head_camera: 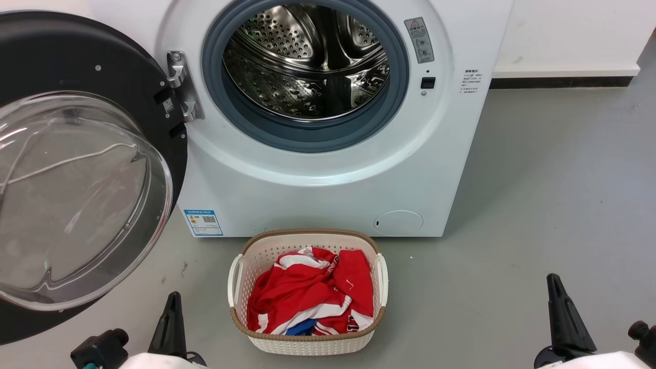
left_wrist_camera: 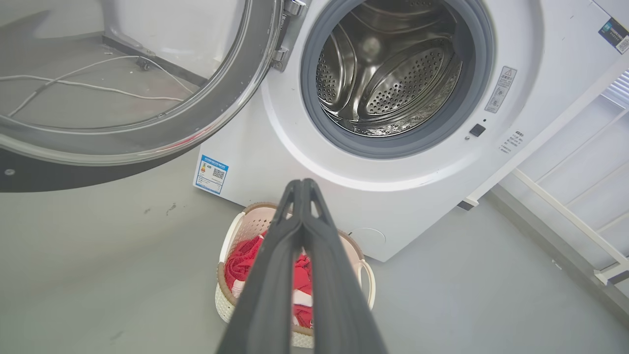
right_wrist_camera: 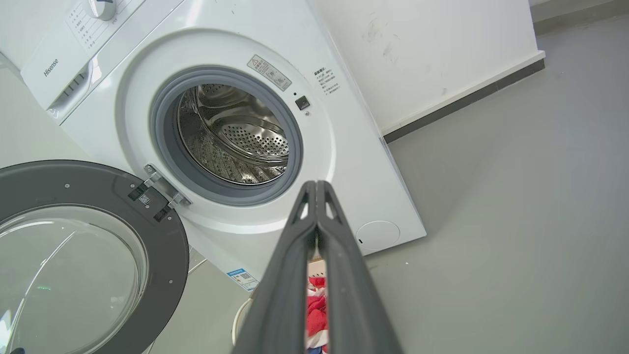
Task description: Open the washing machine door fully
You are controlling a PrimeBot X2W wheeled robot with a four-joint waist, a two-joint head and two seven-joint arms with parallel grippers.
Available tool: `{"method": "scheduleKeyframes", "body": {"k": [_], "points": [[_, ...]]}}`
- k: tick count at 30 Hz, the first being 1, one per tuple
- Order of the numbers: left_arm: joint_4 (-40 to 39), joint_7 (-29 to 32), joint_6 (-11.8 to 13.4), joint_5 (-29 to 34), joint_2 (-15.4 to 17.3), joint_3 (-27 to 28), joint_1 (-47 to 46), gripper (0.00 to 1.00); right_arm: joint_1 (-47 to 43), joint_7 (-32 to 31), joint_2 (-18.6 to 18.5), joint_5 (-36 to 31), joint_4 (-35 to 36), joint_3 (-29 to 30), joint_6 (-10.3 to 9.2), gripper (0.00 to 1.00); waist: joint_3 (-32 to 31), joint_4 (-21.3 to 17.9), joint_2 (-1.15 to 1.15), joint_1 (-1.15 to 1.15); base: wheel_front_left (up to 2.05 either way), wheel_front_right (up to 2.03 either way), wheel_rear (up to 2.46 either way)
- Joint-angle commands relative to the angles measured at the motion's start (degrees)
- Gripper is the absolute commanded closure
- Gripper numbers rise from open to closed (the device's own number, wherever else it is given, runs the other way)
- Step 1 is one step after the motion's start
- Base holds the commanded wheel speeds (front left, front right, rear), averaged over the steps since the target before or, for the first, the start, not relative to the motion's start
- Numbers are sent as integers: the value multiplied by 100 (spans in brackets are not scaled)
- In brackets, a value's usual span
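Observation:
The white washing machine [head_camera: 328, 174] stands ahead with its steel drum [head_camera: 307, 61] exposed. Its round black washing machine door [head_camera: 77, 66], with a clear bulging glass bowl, is swung wide out to the left on its hinge [head_camera: 182, 84]. The same door [left_wrist_camera: 98, 162] crosses the upper left of the left wrist view and sits at the lower left as the door [right_wrist_camera: 162, 246] in the right wrist view. My left gripper [head_camera: 173, 297] is low at the bottom left, shut and holding nothing, tips together [left_wrist_camera: 300, 183]. My right gripper [head_camera: 553, 279] is at the bottom right, also shut and holding nothing [right_wrist_camera: 316, 184]. Both are well clear of the door.
A white woven laundry basket [head_camera: 307, 344] with red and white clothes stands on the grey floor just in front of the machine, between my grippers. A white cable [left_wrist_camera: 98, 86] lies on the floor behind the door. A white wall with dark skirting [head_camera: 564, 81] runs to the right.

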State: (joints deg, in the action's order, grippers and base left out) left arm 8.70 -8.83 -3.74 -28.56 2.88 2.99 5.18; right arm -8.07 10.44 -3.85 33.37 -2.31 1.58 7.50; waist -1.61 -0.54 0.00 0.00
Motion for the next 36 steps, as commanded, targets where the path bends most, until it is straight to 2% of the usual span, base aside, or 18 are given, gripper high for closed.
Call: {"method": "scheduleKeyframes", "body": {"k": [1,15,36], "points": [[-42,77,-44,-385,4,44,-225,100,202,-82,-67,383,-11,3,0,100,5,2,0,0,0,0,0],[73,378,-116,-1614,4,107,-430,100,457,-339,-101,1587,-237,15,0,100,30,9,0,0,0,0,0],[213,741,-196,-3086,2,191,-658,100,770,-680,-118,3008,-521,63,0,100,65,20,0,0,0,0,0]]}}
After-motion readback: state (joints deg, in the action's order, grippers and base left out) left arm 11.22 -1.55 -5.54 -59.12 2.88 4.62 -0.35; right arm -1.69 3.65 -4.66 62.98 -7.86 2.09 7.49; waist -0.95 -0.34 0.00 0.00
